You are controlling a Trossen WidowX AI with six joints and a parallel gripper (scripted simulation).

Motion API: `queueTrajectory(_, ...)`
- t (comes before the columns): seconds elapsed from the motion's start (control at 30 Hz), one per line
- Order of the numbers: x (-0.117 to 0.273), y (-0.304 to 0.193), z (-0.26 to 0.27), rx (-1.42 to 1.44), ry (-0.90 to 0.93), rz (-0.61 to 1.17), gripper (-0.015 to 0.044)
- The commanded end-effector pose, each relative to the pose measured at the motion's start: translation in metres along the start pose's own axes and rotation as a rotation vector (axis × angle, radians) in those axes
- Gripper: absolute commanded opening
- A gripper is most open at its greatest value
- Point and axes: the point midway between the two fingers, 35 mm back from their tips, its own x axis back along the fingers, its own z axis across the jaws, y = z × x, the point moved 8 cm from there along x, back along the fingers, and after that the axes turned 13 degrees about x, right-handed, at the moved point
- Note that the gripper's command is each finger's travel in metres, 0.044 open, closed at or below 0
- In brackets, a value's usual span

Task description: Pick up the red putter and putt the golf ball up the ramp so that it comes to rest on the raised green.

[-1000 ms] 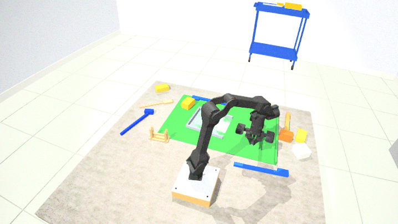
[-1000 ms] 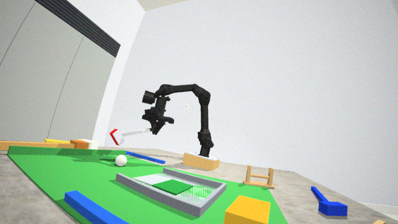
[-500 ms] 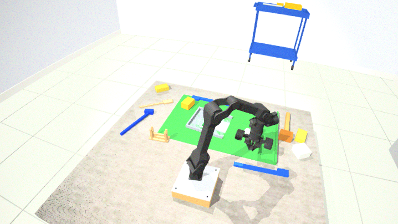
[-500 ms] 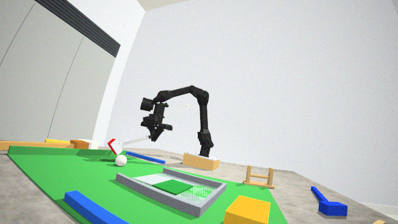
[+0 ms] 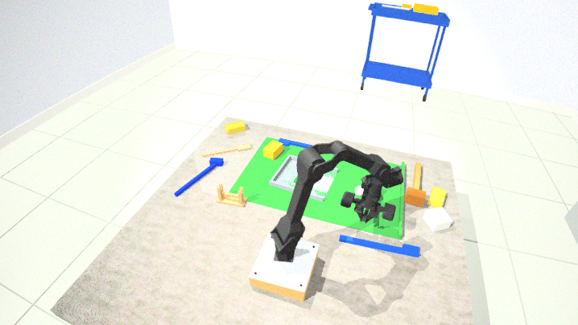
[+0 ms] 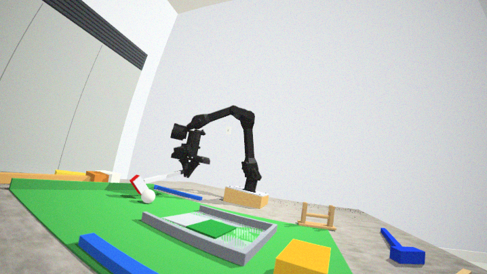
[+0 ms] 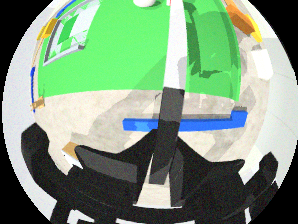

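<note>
My gripper is shut on the red putter's dark grip, above the mat's near right part. The red putter has a white shaft reaching out to its tilted red-and-white head, low beside the golf ball. The head is hidden in the top view. The white golf ball is on the green mat, on the ramp side of the head; I cannot tell if they touch. The white ramp and raised green sit within a grey frame.
The green mat has a low green wall along its right end. A blue bar lies on its near side, a yellow block on its far left. Orange, yellow and white blocks stand beyond the wall.
</note>
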Motion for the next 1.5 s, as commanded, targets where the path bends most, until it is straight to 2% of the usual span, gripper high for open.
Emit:
queueTrajectory(0.0, -0.007, 0.0, 0.0, -0.004, 0.0, -0.001, 0.0)
queueTrajectory(0.47, -0.009, 0.0, 0.0, 0.0, 0.001, 0.001, 0.0)
queueTrajectory(0.8, -0.012, -0.007, -0.028, -0.004, -0.002, -0.001, 0.0)
queueTrajectory(1.03, -0.012, -0.006, -0.024, -0.01, -0.004, 0.001, 0.0)
queueTrajectory(1.37, -0.011, 0.025, 0.088, -0.004, 0.007, -0.004, 0.0)
queueTrajectory(1.47, -0.012, 0.025, 0.105, -0.003, 0.009, -0.004, 0.0)
